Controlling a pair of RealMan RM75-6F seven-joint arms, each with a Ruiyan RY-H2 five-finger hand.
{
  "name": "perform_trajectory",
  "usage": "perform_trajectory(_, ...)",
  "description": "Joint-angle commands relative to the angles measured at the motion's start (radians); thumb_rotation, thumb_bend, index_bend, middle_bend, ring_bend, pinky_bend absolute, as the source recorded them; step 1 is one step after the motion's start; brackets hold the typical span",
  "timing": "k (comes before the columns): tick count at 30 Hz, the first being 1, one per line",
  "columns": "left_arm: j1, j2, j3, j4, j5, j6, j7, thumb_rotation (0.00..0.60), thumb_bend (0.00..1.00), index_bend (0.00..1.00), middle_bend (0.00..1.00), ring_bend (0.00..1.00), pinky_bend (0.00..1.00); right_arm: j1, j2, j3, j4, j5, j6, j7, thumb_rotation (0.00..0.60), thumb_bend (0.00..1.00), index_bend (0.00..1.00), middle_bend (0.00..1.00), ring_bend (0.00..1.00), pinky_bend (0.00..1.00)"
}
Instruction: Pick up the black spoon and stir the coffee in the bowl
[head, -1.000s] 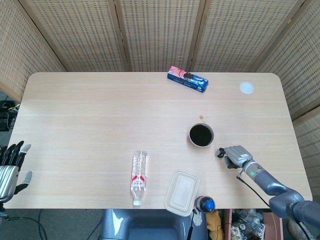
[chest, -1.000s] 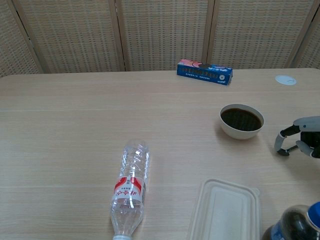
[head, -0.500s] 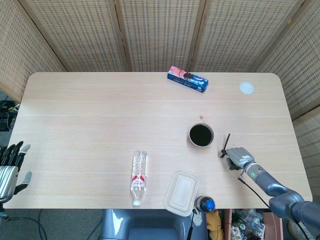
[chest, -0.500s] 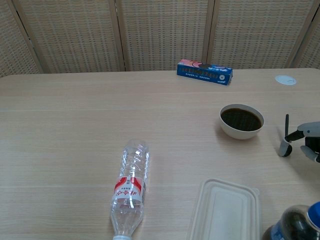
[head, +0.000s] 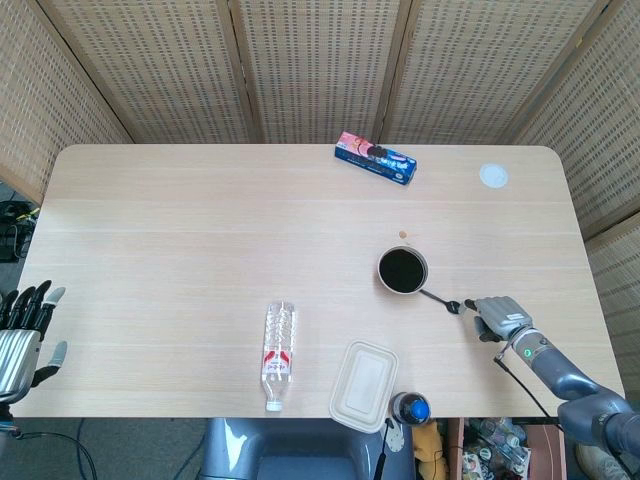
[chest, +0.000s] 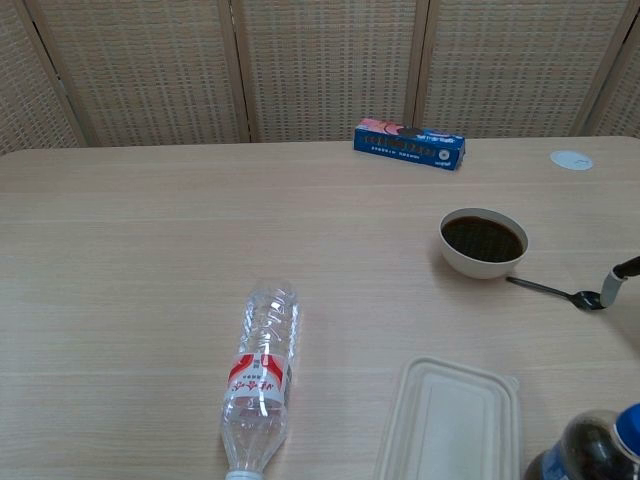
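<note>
The black spoon (head: 441, 299) (chest: 555, 291) lies flat on the table, its handle tip next to the white bowl (head: 380, 272) (chest: 483, 266) of dark coffee and its scoop end pointing right. My right hand (head: 497, 315) rests on the table just right of the scoop end. In the chest view only one fingertip (chest: 611, 286) shows at the frame edge, close beside the spoon and not gripping it. My left hand (head: 24, 328) hangs off the table's near left corner, fingers spread and empty.
A clear plastic bottle (head: 280, 343) (chest: 262, 378) lies on its side. A beige lidded box (head: 364, 385) (chest: 450, 420) and a blue-capped dark bottle (head: 410, 409) (chest: 590, 450) sit at the near edge. A cookie box (head: 375, 158) and a white disc (head: 493, 176) are at the back.
The spoon, held upright by my right hand half a second ago, now lies flat with its handle toward the bowl. My right hand has let go and drawn back to the right.
</note>
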Motion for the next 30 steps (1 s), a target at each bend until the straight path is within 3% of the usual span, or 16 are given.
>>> perform_trajectory(1, -0.002, -0.002, 0.0, 0.0, 0.0, -0.003, 0.001, 0.6, 0.45, 0.0, 0.0, 0.0, 0.0, -0.009, 0.014, 0.002, -0.015, 0.004, 0.017, -0.006, 0.6, 1.0, 0.3, 0.99, 1.0, 1.0)
perform_trajectory(9, -0.001, -0.006, 0.001, 0.009, -0.003, -0.004, -0.008, 0.6, 0.45, 0.0, 0.0, 0.0, 0.0, 0.009, 0.023, 0.021, -0.061, 0.0, 0.025, -0.033, 0.6, 1.0, 0.3, 0.99, 1.0, 1.0)
perform_trajectory(30, 0.008, -0.015, 0.007, 0.039, -0.013, -0.004, -0.038, 0.6, 0.45, 0.0, 0.0, 0.0, 0.0, 0.017, -0.028, 0.013, 0.003, 0.067, -0.012, -0.111, 0.6, 1.0, 0.31, 0.99, 1.0, 1.0)
